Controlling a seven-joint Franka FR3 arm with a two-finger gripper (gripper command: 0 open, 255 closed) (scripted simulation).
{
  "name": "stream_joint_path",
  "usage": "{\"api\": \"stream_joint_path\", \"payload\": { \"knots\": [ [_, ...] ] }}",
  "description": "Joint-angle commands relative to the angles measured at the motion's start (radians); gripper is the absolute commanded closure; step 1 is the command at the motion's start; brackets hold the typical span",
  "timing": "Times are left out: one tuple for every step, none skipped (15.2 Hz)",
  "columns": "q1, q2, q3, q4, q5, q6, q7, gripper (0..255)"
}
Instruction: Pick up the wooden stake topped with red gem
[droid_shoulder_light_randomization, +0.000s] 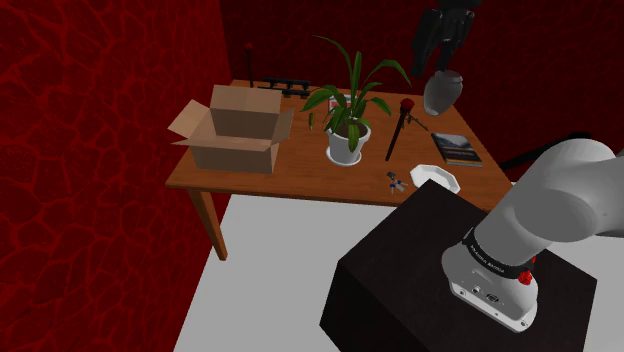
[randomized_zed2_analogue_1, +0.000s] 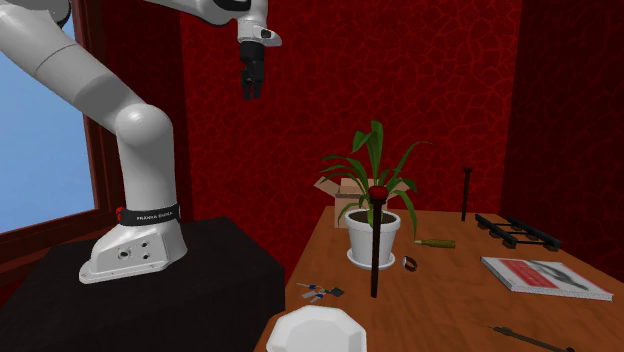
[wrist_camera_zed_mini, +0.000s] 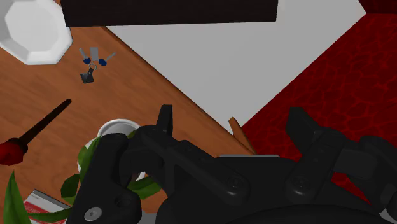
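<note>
Dark slender stake (randomized_zed2_analogue_1: 374, 255) with red gem top, upright on table (randomized_zed2_analogue_1: 450, 295) beside potted plant (randomized_zed2_analogue_1: 359, 237)

Wooden table (droid_shoulder_light_randomization: 300, 180), open cardboard box (droid_shoulder_light_randomization: 240, 130), white-potted plant (droid_shoulder_light_randomization: 347, 140), upright dark stake (droid_shoulder_light_randomization: 397, 130) with red top, white dish (droid_shoulder_light_randomization: 436, 177), book (droid_shoulder_light_randomization: 457, 148)

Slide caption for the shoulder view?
Open jaws high above the table; red-topped stake stands untouched beside the potted plant.

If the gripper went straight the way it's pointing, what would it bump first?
Likely the grey floor, just past the edge of the wooden table, seen between the open fingers of the gripper. It might clip that edge; depth is unclear.
</note>
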Motion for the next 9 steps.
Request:
{"api": "stream_joint_path", "payload": {
  "knots": [
    [0.000,0.000,0.000,0.000,0.000,0.000,0.000,0],
    [-0.006,0.006,-0.021,-0.013,-0.012,0.020,-0.026,0],
    [-0.012,0.013,-0.041,-0.026,-0.024,0.041,-0.051,0],
    [-0.018,0.022,-0.062,-0.036,-0.035,0.061,-0.077,0],
    [-0.024,0.033,-0.083,-0.046,-0.047,0.083,-0.102,0],
    [-0.030,0.045,-0.104,-0.054,-0.057,0.104,-0.127,0],
    [-0.036,0.059,-0.124,-0.061,-0.067,0.126,-0.152,0],
    [-0.041,0.074,-0.145,-0.066,-0.077,0.148,-0.177,0],
    [-0.046,0.091,-0.166,-0.070,-0.086,0.170,-0.202,0]
  ]
}}
